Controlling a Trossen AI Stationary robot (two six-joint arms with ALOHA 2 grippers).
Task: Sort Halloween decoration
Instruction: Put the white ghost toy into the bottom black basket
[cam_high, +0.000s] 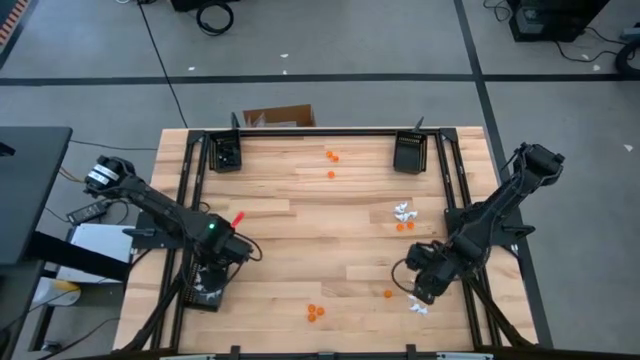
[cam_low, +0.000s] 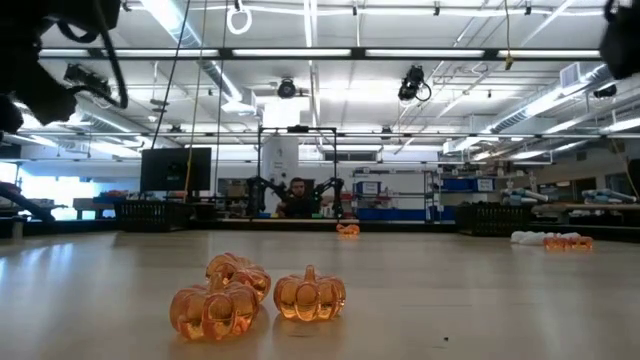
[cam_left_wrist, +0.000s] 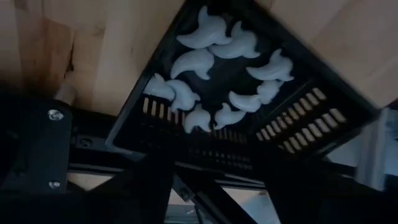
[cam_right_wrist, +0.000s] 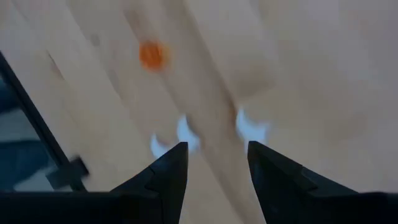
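Three orange pumpkins (cam_low: 258, 295) sit in the low view's foreground, and ten white ghosts (cam_left_wrist: 219, 78) lie in the black tray (cam_left_wrist: 298, 115).

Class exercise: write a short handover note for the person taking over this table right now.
Left gripper: open over the near-left tray, which holds white ghosts.
Right gripper: open, empty, above loose white ghosts near the right edge.
Done: one batch of ghosts trayed.
Left: ghosts by the right gripper and mid-right; orange pumpkins scattered front, centre and back.
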